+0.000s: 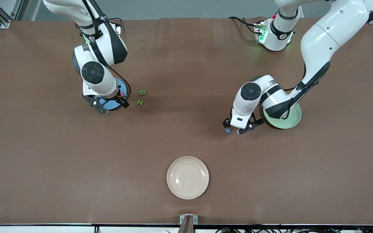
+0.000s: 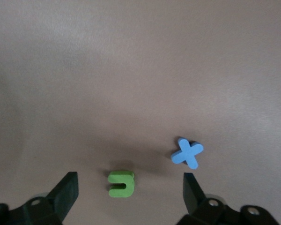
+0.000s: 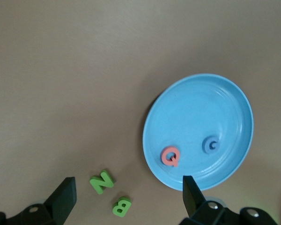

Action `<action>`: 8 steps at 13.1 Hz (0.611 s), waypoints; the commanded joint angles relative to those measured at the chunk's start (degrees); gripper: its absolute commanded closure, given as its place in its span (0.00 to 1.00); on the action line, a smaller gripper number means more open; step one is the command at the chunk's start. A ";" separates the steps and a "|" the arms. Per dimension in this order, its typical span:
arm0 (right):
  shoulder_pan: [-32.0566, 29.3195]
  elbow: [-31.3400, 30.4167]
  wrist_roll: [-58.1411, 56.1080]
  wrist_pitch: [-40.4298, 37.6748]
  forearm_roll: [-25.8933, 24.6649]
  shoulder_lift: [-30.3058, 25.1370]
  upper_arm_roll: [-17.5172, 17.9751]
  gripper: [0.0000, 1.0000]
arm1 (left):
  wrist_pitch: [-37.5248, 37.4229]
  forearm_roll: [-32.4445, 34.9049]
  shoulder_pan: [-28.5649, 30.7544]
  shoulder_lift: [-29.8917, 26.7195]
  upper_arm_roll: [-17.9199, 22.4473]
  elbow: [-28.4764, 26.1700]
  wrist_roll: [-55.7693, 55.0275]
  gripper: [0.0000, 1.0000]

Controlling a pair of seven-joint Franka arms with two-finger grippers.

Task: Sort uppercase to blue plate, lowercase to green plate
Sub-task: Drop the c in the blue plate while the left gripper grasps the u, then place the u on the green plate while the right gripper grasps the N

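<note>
My left tool [image 2: 129, 187], jaws wide, straddles the small green foam u [image 2: 121, 183]; closing off-centre risks nudging the neighbouring blue foam x [image 2: 187, 153].

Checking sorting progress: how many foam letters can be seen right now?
6. A pink Q and blue G lie in the blue plate; green N and B beside it; green u and blue x near the green plate. Arms may hide others.

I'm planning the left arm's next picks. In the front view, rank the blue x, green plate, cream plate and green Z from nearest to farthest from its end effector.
1. Blue x, right beside the left end effector.
2. Green plate, partly under that arm.
3. Cream plate, nearest the camera.
4. Green Z, toward the right arm's end.
</note>
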 commanded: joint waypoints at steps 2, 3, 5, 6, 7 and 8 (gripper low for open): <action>-0.79 -0.20 -4.39 4.51 1.19 -0.79 0.66 0.00 | 0.12 -0.60 -0.16 0.44 0.51 -0.24 -0.39 0.14; -1.05 -0.20 -5.71 5.30 1.19 -0.79 0.57 0.00 | 0.12 -0.60 -0.16 0.44 0.51 -0.50 -0.39 0.17; -2.19 -0.20 -8.43 6.88 1.10 -0.87 0.57 0.00 | 0.12 -0.60 -0.16 0.44 0.51 -0.59 -0.39 0.29; -2.20 -0.20 -8.53 7.42 1.10 -0.88 0.57 0.00 | 0.12 -0.60 -0.25 0.79 0.68 -0.77 -0.39 0.35; -2.11 -0.20 -8.53 7.33 1.10 -0.88 0.66 0.00 | 0.20 -0.51 -0.25 0.79 0.77 -1.03 -0.39 0.40; -1.94 -0.20 -8.71 6.90 1.10 -0.88 0.66 0.00 | 0.12 -0.51 -0.25 0.79 0.77 -1.03 -0.39 0.44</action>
